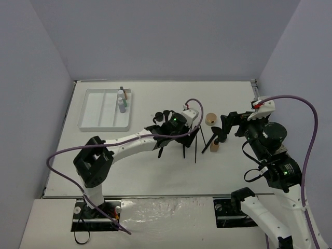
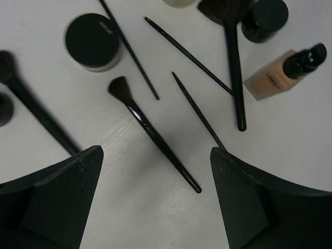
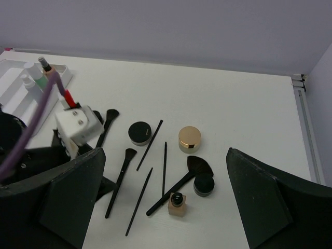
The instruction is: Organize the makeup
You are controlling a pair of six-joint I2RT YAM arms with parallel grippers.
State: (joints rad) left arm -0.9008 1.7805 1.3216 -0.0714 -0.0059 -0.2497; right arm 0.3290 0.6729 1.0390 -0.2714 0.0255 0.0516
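White tabletop (image 1: 155, 171), grey walls (image 1: 155, 36). Left gripper (image 2: 155, 153) gaping, empty, above a flat brush (image 2: 150, 132) left of the tan compact (image 3: 190, 139); right gripper (image 3: 165, 153) wider still, right of it. Hidden overhead by the arm (image 1: 129, 142), plain from right wrist: black jar (image 3: 140, 132) beside the compact.

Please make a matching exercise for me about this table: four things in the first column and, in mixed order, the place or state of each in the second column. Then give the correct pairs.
Column one
1. tray
2. fan brush
3. left hand
4. gold jar

Column two
A. open, above the brushes
B. standing by itself, lid on
C. white, small bottles in one end
D. lying flat, head next to a black jar

Pairs: 1-C, 2-D, 3-A, 4-B
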